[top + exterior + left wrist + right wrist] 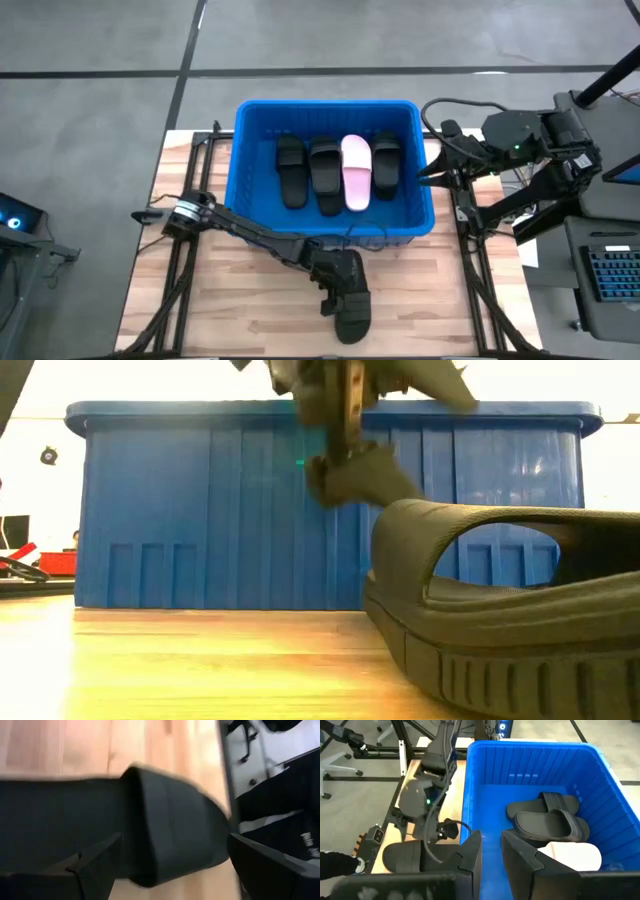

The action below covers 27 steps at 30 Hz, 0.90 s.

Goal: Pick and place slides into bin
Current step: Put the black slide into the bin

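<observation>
Low view: black slide (510, 610) nearest, on table, bin (200, 510) behind. High view: my left gripper (340, 297) over it near table's front edge, long axis front-to-back. Left wrist: my fingers (95, 865) apart, straddling strap. Right gripper (490, 855) nearly together, empty, above bin.

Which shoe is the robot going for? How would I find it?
Find the big blue bin in the middle of the table. Just in front of it, on bare wood, lies one black slide, with the left gripper open over it. All the other slides are inside the bin.
</observation>
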Motion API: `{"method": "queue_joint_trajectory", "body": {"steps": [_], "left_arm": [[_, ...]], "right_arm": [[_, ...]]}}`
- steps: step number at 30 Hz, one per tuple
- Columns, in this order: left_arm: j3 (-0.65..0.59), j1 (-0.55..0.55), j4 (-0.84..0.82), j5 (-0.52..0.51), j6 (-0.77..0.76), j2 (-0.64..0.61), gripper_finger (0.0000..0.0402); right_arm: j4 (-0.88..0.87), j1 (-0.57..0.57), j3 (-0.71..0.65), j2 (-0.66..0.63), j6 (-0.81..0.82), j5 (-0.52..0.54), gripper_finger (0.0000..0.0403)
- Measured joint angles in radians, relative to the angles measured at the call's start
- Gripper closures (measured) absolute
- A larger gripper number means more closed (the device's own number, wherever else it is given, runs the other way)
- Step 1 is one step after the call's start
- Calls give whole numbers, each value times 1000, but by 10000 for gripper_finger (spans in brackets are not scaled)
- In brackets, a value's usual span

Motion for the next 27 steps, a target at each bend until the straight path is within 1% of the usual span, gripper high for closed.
{"method": "queue_joint_trajectory", "body": {"steps": [3,9,12,14,17,20,27], "left_arm": [[-4,0,-10,6,-2,36,61],[6,0,-1,85,-27,79,63],[2,0,19,88,-34,79,78],[0,0,17,88,-35,74,98],[7,0,22,88,-35,73,142],[9,-3,23,87,-35,73,201],[-9,-4,25,99,-40,75,368]], "right_arm": [[0,0,0,0,-2,0,337],[1,0,-1,1,-15,0,342],[4,0,-1,1,-25,0,341],[8,0,-1,1,-25,0,340],[9,0,-1,1,-25,0,340],[9,0,-1,1,-25,0,342],[10,0,-1,1,-28,0,343]]}}
